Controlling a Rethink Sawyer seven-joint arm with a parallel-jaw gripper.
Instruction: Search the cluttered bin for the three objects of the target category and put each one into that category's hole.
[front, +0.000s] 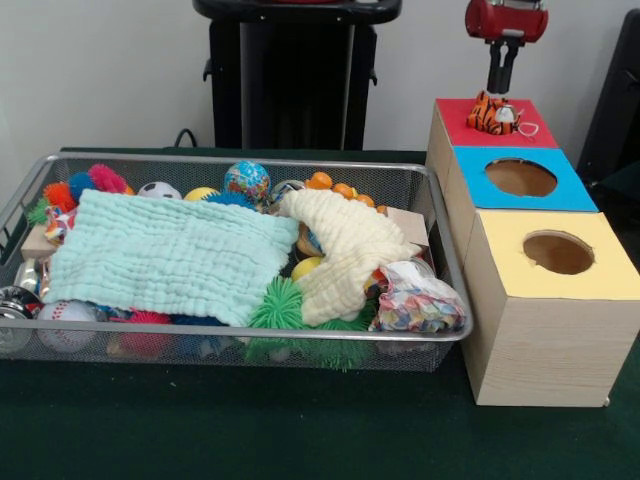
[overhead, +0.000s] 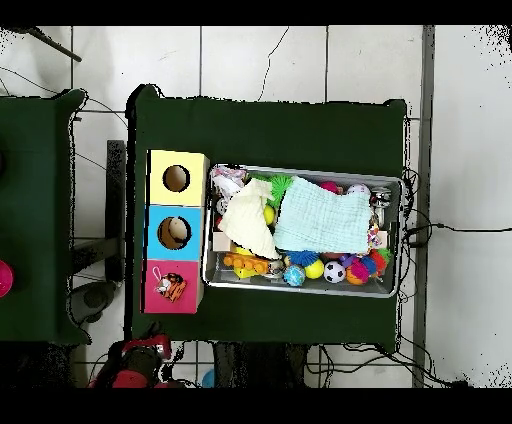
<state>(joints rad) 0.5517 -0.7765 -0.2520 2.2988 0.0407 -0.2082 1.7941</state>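
Note:
A small orange-and-black striped tiger plush (front: 495, 115) lies on the red-topped box (front: 460, 120), covering its hole; from above the tiger (overhead: 172, 287) sits at the middle of the red top (overhead: 157, 300). My gripper (front: 503, 88) hangs at a slight tilt right over the tiger, its tips at the toy's upper side; whether it holds the toy cannot be seen. The wire mesh bin (front: 240, 160) to the left is crammed with toys, and a mint cloth (front: 170, 255) and a cream cloth (front: 345, 245) hide much of them.
A blue-topped box (front: 560, 195) and a yellow-topped box (front: 610, 270) with open round holes stand in a row with the red one. In the bin lie a soccer ball (front: 158, 190), a globe ball (front: 246, 180), a baseball (front: 65, 325), green spiky toys (front: 277, 305) and a confetti bag (front: 418, 300).

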